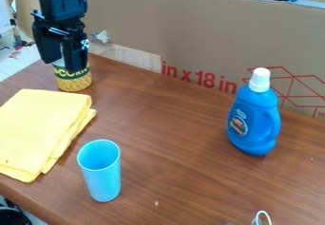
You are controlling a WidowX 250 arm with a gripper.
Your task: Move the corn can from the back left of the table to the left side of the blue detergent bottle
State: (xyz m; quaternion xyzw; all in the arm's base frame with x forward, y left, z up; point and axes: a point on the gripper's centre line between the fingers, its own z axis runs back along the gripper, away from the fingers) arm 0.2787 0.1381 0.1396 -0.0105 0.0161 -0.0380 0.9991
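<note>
1. The can (pixel 74 82), with a yellow lower part and a dark green band, stands upright on the table (pixel 190 181), near ten o'clock on a clock face laid over the view, twelve at the top edge.
2. The gripper (pixel 62 66) hangs over it at ten o'clock, pointing down, its fingers parted in a released state with a gap between them. They overlap the can's upper part; whether they touch it, I cannot tell.
3. The yellow cloth (pixel 44 129) lies folded flat between eight and nine o'clock, its far corner near the can's base.
4. The light blue cup (pixel 101 176) stands upright at seven o'clock, its open mouth up, near the cloth.
5. The blue bottle (pixel 254 129) stands upright at about three o'clock, well apart from the cup, with a white cap (pixel 260 79) and a handle on its right side.
6. A white loop (pixel 263 213) shows at five o'clock, at the bottom edge.
7. Behind the table, a cardboard sheet (pixel 190 34) with red print runs from about ten to three o'clock.
</note>
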